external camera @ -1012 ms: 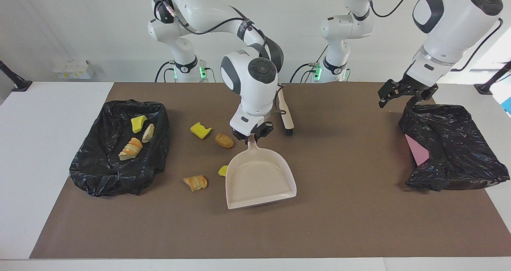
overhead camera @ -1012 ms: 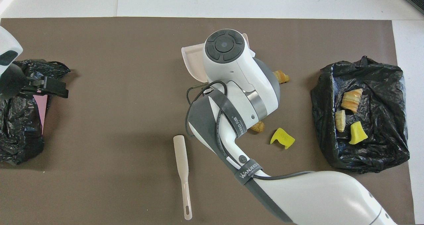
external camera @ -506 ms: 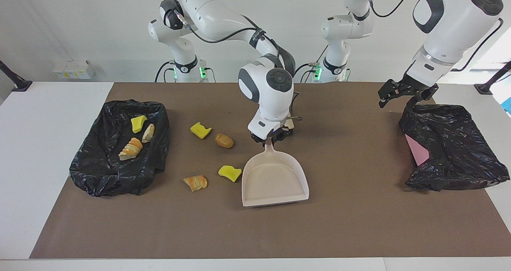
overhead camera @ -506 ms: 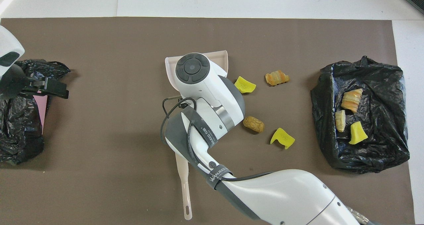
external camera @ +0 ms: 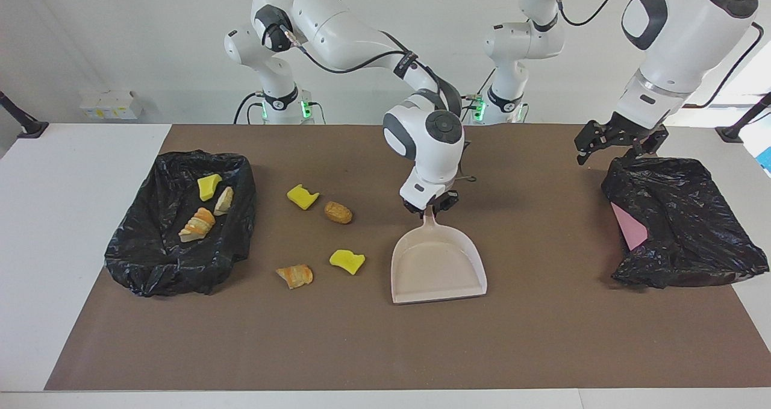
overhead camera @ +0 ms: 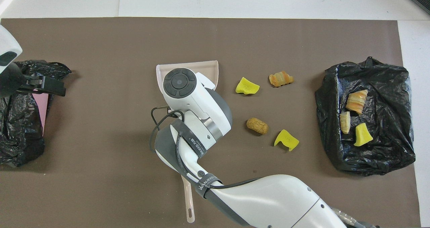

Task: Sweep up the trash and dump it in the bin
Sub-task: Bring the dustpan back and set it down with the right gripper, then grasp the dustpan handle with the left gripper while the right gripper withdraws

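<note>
My right gripper (external camera: 429,207) is shut on the handle of the beige dustpan (external camera: 437,264), which is held just above the brown mat; its rim shows in the overhead view (overhead camera: 188,65). Loose trash lies beside the pan toward the right arm's end: a yellow chunk (external camera: 347,261), a croissant bit (external camera: 294,275), a brown bread piece (external camera: 338,212) and another yellow chunk (external camera: 302,196). Three more pieces (external camera: 197,223) lie in the black-bagged bin (external camera: 150,258). My left gripper (external camera: 617,150) hangs open over the other black bag (external camera: 680,222).
A beige brush (overhead camera: 188,201) lies on the mat nearer the robots than the dustpan, partly under my right arm. The black bag at the left arm's end holds something pink (external camera: 628,228). The brown mat (external camera: 542,337) covers the table's middle.
My right gripper has carried the dustpan, lowering it, toward the left arm's end, away from the loose pieces, uncovering a yellow chunk. The left gripper has barely moved.
</note>
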